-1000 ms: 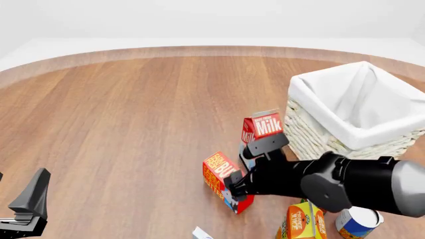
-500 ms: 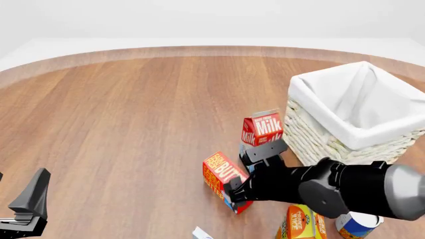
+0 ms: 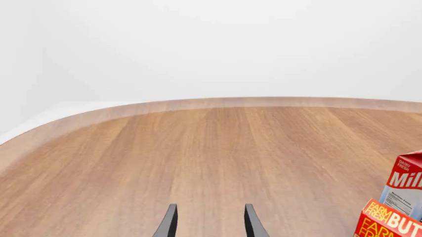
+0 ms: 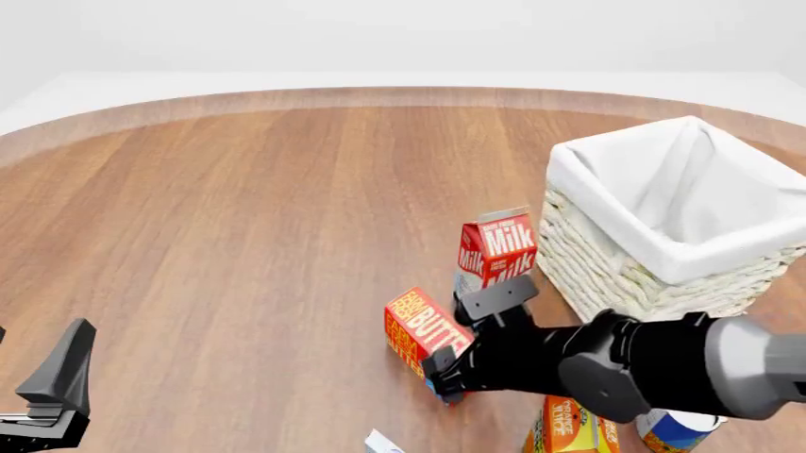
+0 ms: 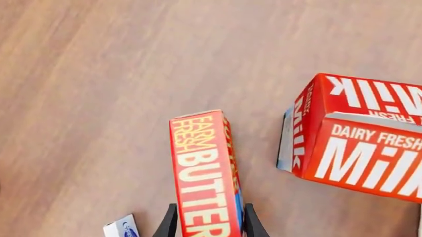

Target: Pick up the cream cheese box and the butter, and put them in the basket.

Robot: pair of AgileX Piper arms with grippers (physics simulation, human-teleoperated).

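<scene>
The butter (image 4: 420, 332) is a red-and-orange carton lying on the table just left of the milk carton (image 4: 499, 247). My right gripper (image 4: 450, 366) is open and low over it. In the right wrist view both fingers flank the butter (image 5: 201, 177), one on each long side. The cream cheese box (image 4: 381, 441), small and white-blue, lies at the front edge of view, beside the butter (image 5: 121, 228). At the right stands the basket (image 4: 592, 189), whitish wicker with a white liner. My left gripper (image 4: 53, 396) waits open at the front left over bare wood (image 3: 207, 219).
An orange juice carton (image 4: 569, 427) and a blue-and-white can (image 4: 677, 429) stand under my right arm at the front right. The milk carton (image 5: 359, 148) is close to the butter on the basket's side. Open wood stretches to the left and far side.
My right arm has moved lower and back toward the front edge, bringing its fingers down around the butter. The butter, milk and left arm have not moved.
</scene>
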